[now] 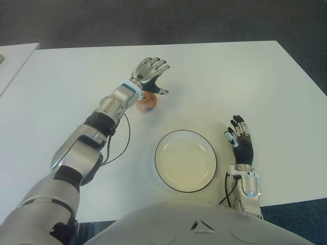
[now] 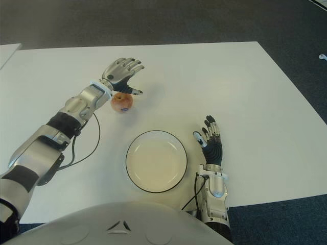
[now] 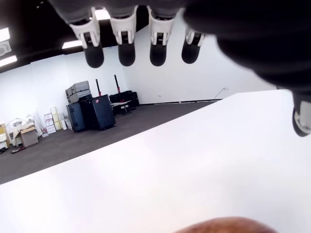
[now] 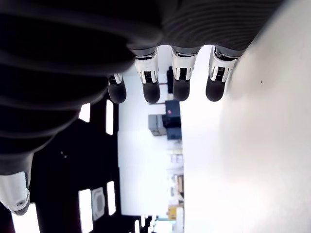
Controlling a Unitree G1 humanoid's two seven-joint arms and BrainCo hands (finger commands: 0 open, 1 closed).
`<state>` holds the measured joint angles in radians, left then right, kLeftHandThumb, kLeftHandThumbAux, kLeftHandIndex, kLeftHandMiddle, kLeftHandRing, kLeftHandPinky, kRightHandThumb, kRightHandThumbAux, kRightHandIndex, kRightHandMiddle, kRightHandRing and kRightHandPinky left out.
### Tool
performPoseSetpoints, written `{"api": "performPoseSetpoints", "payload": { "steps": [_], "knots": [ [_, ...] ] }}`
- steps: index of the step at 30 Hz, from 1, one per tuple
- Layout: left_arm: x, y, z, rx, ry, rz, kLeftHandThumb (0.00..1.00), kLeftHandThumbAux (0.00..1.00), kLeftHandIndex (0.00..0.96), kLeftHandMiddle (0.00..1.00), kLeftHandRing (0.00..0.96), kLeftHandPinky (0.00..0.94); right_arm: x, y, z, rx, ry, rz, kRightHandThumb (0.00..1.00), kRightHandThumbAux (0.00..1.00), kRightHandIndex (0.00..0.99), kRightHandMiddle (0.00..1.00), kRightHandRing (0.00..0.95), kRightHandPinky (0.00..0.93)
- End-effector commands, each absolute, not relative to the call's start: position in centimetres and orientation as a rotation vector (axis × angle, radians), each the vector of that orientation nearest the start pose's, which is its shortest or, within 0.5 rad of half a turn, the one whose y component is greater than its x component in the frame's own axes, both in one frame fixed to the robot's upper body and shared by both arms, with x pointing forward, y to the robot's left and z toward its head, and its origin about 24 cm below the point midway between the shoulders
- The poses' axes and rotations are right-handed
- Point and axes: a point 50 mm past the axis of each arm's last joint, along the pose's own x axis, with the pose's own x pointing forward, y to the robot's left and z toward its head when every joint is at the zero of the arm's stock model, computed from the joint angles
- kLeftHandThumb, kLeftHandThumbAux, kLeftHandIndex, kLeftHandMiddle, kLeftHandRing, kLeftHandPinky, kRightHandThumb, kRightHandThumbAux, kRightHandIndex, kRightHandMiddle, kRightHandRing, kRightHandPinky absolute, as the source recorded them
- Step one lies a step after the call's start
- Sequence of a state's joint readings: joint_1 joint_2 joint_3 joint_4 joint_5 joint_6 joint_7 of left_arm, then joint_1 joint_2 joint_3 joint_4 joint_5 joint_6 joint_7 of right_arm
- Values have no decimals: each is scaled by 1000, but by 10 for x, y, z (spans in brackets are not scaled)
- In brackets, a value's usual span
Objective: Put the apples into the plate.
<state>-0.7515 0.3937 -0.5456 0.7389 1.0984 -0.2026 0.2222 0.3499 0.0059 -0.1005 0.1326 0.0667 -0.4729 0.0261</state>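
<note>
The wide white rectangular worktop (image 1: pixel 245 81) carries every item, and dark grey carpet surrounds it. A round cream plate with a thin black rim (image 1: pixel 185 161) sits near the worktop's near edge, in front of the robot's torso; nothing lies in it.

The left hand (image 1: pixel 149 74) extends over the middle of the worktop, palm down, its fingers spread wide and holding nothing. Its wrist view shows four fingertips (image 3: pixel 126 53) straightened above the worktop, with the apple at the bottom edge.

The right hand (image 2: pixel 210 140) shows just to the right of the plate, fingers straight and loosely spread, gripping nothing.

One small red-and-yellow round apple (image 2: pixel 121 102) stands on the worktop directly beneath the left wrist, well apart from the plate, beyond it and to its left. Whether the hand touches the apple cannot be determined.
</note>
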Motion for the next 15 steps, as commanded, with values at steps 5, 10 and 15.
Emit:
{"api": "performPoseSetpoints", "payload": {
  "steps": [5,10,15],
  "knots": [
    [365,116,68,1757,-445,-427,341,298,27,0,0,1,145,-194,-32,21,95,-223,195,535,0,0,0,0],
    [366,118,62,1762,-416,-450,332,295,10,0,0,0,144,-193,-34,13,96,-222,189,544,0,0,0,0],
    [366,120,58,1767,-389,-464,324,286,2,0,0,0,143,-194,-35,9,103,-218,186,557,0,0,0,0]
  ]
}}
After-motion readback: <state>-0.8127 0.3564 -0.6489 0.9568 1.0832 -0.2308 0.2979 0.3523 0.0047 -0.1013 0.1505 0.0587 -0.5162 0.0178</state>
